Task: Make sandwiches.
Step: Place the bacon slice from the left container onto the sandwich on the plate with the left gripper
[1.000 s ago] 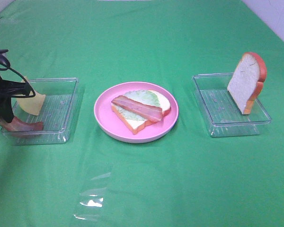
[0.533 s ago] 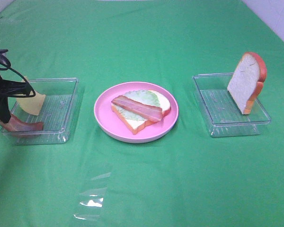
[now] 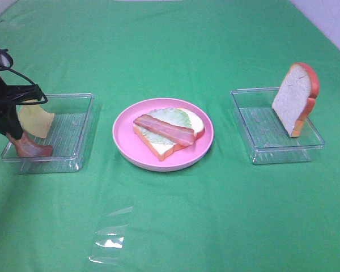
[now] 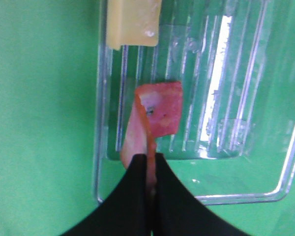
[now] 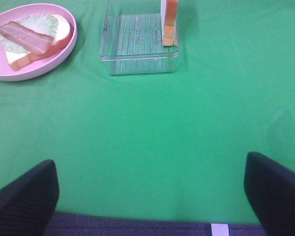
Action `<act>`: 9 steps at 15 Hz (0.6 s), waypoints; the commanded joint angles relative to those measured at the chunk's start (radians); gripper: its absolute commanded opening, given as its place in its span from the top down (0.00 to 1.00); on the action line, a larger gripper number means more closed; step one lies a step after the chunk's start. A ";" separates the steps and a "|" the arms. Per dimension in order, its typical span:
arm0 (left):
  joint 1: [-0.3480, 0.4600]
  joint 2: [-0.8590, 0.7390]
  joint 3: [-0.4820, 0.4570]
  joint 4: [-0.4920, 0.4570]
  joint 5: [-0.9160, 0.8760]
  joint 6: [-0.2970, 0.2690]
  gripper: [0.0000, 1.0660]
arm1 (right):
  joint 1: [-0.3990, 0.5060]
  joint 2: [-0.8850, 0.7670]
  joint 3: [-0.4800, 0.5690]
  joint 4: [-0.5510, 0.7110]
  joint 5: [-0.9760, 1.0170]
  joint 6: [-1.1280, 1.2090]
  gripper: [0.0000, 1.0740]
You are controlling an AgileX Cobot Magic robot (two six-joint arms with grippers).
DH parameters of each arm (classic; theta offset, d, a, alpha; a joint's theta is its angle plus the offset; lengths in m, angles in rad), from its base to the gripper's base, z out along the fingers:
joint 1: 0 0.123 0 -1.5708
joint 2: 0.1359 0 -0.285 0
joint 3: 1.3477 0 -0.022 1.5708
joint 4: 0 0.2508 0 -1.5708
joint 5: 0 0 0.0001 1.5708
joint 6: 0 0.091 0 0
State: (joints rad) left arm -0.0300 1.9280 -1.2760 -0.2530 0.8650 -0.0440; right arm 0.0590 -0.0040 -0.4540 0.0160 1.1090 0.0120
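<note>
On the pink plate (image 3: 124,144) lies a bread slice (image 3: 158,148) with green lettuce (image 3: 169,116) and one bacon strip (image 3: 164,130) on top; it also shows in the right wrist view (image 5: 32,42). My left gripper (image 3: 12,136) is shut on a second bacon strip (image 3: 33,148) in the left clear tray (image 3: 73,133); in the left wrist view the strip (image 4: 155,115) hangs from the closed tips (image 4: 150,172), its far end on the tray floor. A yellow cheese square (image 3: 37,122) leans in that tray. My right gripper (image 5: 150,196) is open and empty, far from everything.
A second bread slice (image 3: 294,99) stands upright in the right clear tray (image 3: 260,136), also in the right wrist view (image 5: 169,19). A clear plastic scrap (image 3: 110,238) lies on the green cloth near the front.
My left gripper has risen a little and shifted slightly right, lifting the near end of the bacon strip off the tray. The right side has not changed.
</note>
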 commanded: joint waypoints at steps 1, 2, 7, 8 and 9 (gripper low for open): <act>-0.001 -0.008 0.003 -0.109 0.028 0.032 1.00 | -0.006 -0.028 0.003 0.000 -0.010 -0.002 0.09; -0.001 -0.009 0.003 -0.160 0.035 0.058 1.00 | -0.006 -0.028 0.003 0.000 -0.010 -0.002 0.09; -0.002 -0.009 -0.067 -0.448 0.098 0.186 1.00 | -0.006 -0.028 0.003 0.000 -0.010 -0.002 0.09; -0.007 -0.009 -0.095 -0.484 0.114 0.203 1.00 | -0.006 -0.028 0.003 0.000 -0.010 -0.002 0.09; -0.021 -0.009 -0.127 -0.511 0.131 0.208 1.00 | -0.006 -0.028 0.003 0.000 -0.010 -0.002 0.09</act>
State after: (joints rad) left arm -0.0440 1.9270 -1.3990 -0.7340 0.9740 0.1530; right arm 0.0590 -0.0040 -0.4540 0.0160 1.1090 0.0120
